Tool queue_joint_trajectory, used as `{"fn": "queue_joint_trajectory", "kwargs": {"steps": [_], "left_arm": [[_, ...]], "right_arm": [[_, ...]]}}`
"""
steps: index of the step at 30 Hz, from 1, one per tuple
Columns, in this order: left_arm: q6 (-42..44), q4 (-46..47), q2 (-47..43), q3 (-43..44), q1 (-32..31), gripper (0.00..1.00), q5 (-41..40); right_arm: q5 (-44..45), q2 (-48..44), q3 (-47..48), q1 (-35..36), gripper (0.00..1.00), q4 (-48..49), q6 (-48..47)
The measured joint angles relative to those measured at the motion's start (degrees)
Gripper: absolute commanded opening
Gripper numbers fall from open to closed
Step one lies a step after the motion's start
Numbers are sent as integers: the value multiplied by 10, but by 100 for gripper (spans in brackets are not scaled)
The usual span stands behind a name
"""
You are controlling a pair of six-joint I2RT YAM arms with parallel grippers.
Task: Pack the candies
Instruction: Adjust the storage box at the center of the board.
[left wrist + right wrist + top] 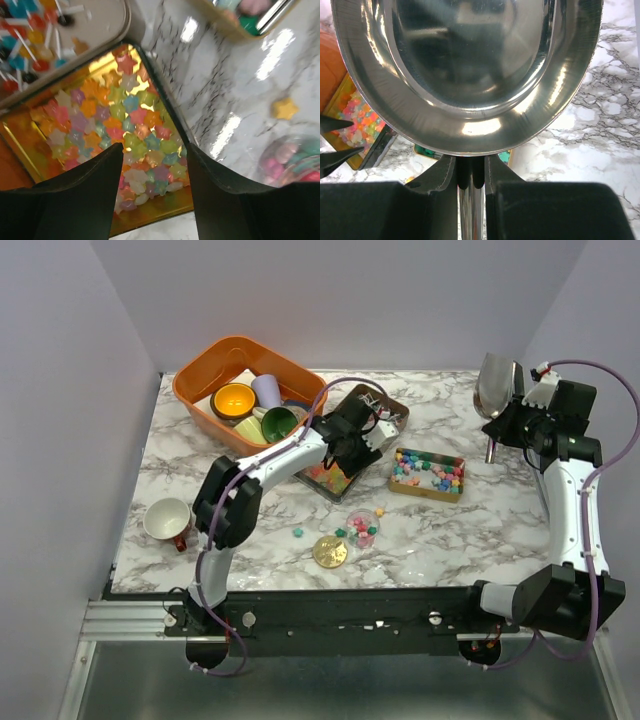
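the candies (125, 125) are small glossy stars in many pale colours, lying loose in a gold tray (155, 220) near the middle of the counter (480, 530). more are in a box (428, 475) at 3 o'clock from the tray, and some in a clear tub (362, 527) at 6 o'clock. a few lie free on the counter beside the tub.

i judge they are light, hard and slippery, so they will roll and scatter easily. two fingers could pinch only one piece at a time. it is better to go under the heap with the scoop (497, 385) and lift many together, keeping it level.

the left hand (155, 150) hangs over the tray with its fingers apart and nothing between them. the right hand (471, 170) is clamped on the scoop handle. it is held high at 2 o'clock of the counter, well apart from the tray.

the left wrist view shows the star shape and the lollipops (30, 30) at 11 o'clock from the tray; in the top view the arm covers much of this. the right wrist view shows that the scoop bowl is empty, where the top view gives only its outside. both the top view and the left wrist view show how tray, box and tub lie to each other.
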Motion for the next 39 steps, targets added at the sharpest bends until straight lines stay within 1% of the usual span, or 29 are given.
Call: {"fn": "queue_joint_trajectory", "kwargs": {"steps": [3,6,11,14,17,21,28,35,39], "left_arm": [[-17,-30,46,1,13,65,-33],[-26,-47,63,2,12,65,-51],[-35,-54,66,12,8,61,-57],[-46,-55,69,22,7,62,-62],[-60,-54,68,24,5,62,-83],[-72,-55,65,24,5,61,-85],[-122,-55,40,25,5,60,-102],[-161,-56,35,31,3,57,-97],[-178,-55,40,31,-2,55,-77]], "right_arm": [[-1,0,0,0,1,0,0],[-4,2,0,0,1,0,0],[-7,8,0,0,1,0,-2],[-7,10,0,0,1,0,-2],[-7,10,0,0,1,0,-3],[-7,10,-1,0,1,1,-3],[-9,10,-2,0,1,5,-3],[-9,10,-5,0,1,8,-6],[-9,10,-10,0,1,8,-9]]}}
